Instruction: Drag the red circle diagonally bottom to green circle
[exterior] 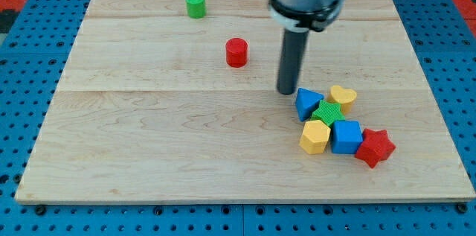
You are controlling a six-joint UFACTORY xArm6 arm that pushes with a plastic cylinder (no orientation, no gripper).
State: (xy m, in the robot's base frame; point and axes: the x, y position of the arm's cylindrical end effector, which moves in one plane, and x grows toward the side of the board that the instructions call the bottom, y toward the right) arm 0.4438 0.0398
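The red circle (236, 52), a short red cylinder, stands upright on the wooden desk (149, 139) in the upper middle of the board, with bare wood all around it. The green circle (195, 4), a cylinder of the same build, stands well apart from it, up and toward the view's left, close to the top edge of the desk; the red one thus lies diagonally below and to the right of the green one. To the view's right of the red circle, near but not touching it, my tip (288, 91) rests on the wood at the lower end of the dark rod, which hangs down from the grey arm body at the view's top. This end effector is a plain rod with nothing that opens or closes, and it has hold of nothing. Just right of the tip, and slightly below it, begins a tight cluster of blocks: a blue triangle (306, 103) nearest the tip, perhaps just touching it, a yellow heart (342, 97) to its right, a green block (326, 112) of unclear shape wedged between them, a yellow hexagon (314, 137) below, a blue cube (346, 136) beside that, and a red star (375, 147) at the cluster's far lower right.
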